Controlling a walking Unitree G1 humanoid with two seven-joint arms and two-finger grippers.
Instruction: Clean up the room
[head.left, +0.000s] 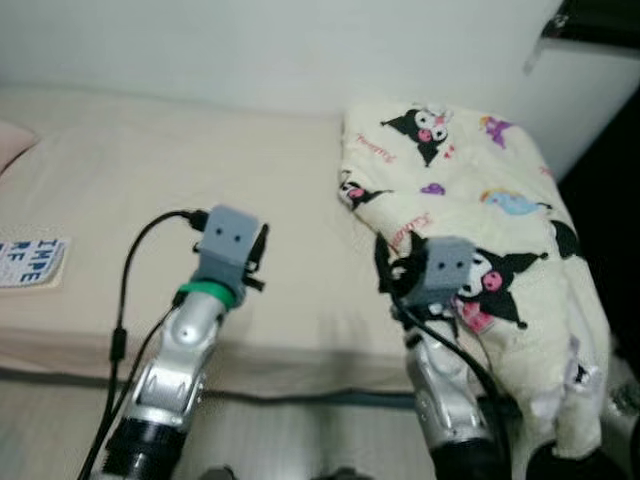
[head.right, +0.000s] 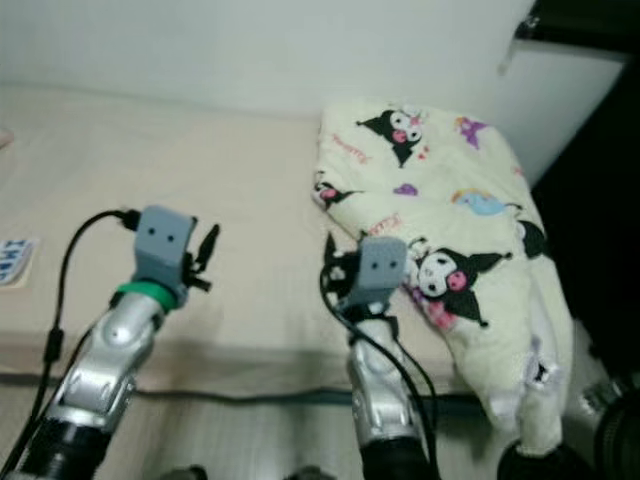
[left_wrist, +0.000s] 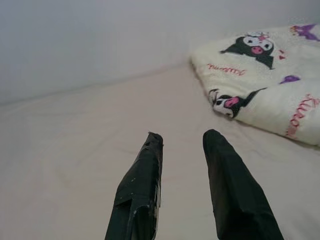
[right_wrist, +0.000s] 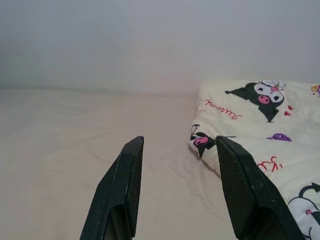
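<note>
Both pincers raised over the bed, neither holding anything.
Left pincer (left_wrist: 182, 140) and right pincer (right_wrist: 179, 145) have fingers spread apart above the bed (head.left: 120, 160). Folded cartoon-print blanket (head.left: 470, 200) lies at the bed's right end, overhanging the front edge.

Both silver arms reach over the beige bed (head.right: 250, 190); the right tool (head.right: 335, 268) is raised clear of a folded cartoon-print blanket (head.right: 440, 210).
</note>
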